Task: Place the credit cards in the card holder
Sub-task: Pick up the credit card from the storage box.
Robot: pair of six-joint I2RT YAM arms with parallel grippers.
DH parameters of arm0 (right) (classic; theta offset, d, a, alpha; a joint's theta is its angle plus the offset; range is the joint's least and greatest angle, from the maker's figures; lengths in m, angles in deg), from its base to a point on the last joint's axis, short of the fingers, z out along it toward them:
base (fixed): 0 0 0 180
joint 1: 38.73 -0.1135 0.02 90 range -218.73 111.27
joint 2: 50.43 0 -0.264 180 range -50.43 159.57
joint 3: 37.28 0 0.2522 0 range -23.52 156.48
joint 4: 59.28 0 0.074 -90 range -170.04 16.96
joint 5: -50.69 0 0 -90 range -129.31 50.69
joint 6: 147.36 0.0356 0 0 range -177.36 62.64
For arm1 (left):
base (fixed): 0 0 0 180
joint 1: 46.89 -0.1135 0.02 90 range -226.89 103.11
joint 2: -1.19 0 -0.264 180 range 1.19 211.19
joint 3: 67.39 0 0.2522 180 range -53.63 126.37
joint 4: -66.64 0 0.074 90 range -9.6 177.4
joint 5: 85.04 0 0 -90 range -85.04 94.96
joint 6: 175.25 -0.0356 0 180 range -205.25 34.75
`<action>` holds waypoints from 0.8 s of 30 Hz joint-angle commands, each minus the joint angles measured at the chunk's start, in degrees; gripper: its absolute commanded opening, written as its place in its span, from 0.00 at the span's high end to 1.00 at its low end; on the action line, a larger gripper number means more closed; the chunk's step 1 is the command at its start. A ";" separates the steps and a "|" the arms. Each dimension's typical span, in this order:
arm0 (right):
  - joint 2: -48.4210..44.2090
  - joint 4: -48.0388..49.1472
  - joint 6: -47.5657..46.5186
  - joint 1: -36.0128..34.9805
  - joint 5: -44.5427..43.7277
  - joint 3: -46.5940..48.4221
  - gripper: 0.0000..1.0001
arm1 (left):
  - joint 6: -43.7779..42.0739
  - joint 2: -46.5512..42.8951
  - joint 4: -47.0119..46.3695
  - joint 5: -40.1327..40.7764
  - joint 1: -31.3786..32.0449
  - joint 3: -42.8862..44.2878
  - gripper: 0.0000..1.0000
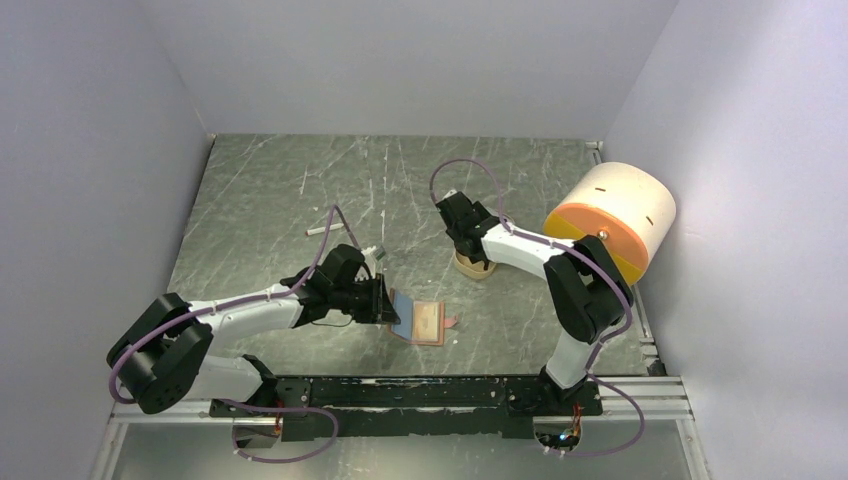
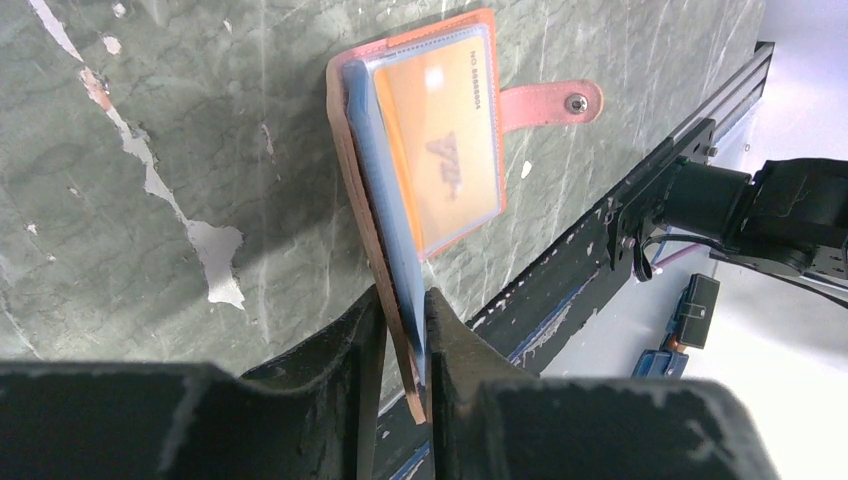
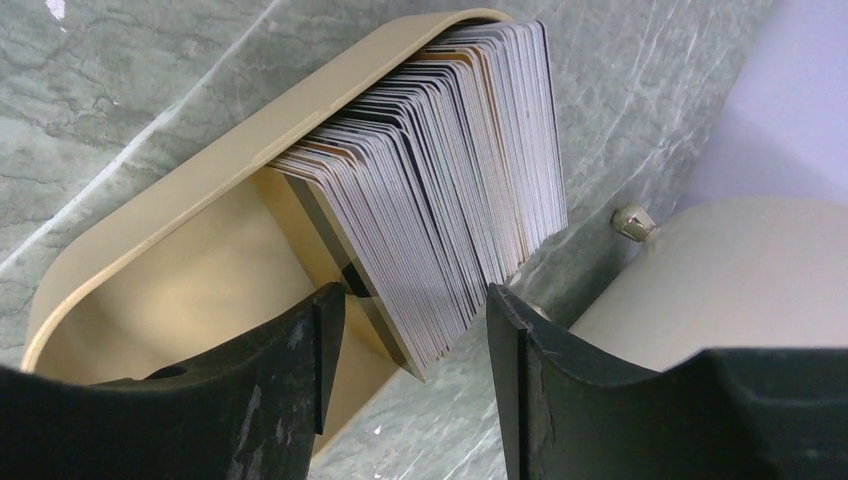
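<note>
The reddish-brown card holder [image 1: 428,323] lies open on the table near the front. In the left wrist view the card holder [image 2: 345,150] shows an orange-yellow card [image 2: 445,140] in a clear sleeve and a snap strap [image 2: 560,103]. My left gripper [image 2: 402,345] is shut on the holder's raised left cover together with a light blue card [image 2: 385,210]. It also shows in the top view [image 1: 385,300]. My right gripper [image 3: 412,335] is open above a stack of whitish credit cards [image 3: 450,180], with the stack's near corner between its fingers. It also shows in the top view [image 1: 468,245].
The cards stand on edge in a tan oblong tray [image 3: 200,170], which also shows in the top view [image 1: 476,267]. A big cream-and-orange cylinder [image 1: 615,215] lies at the right wall. A small white stick [image 1: 320,229] lies at mid-left. The black base rail [image 1: 440,392] runs along the front.
</note>
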 commanded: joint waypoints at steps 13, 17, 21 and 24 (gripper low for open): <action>-1.30 -1.31 0.60 0.14 -1.64 2.39 0.52 | 0.77 -1.82 -2.82 -2.24 -0.30 -1.71 0.75; -1.57 -1.55 0.79 0.14 -1.37 2.59 0.53 | 0.86 -1.81 -2.97 -2.29 -0.29 -1.80 0.75; -2.13 -1.53 0.95 0.14 -1.14 2.59 0.55 | 0.90 -1.90 -3.16 -2.27 -0.32 -1.83 0.74; -2.48 -1.78 1.14 0.14 -0.78 2.77 0.57 | 0.90 -1.56 -3.14 -2.33 -0.33 -1.64 0.74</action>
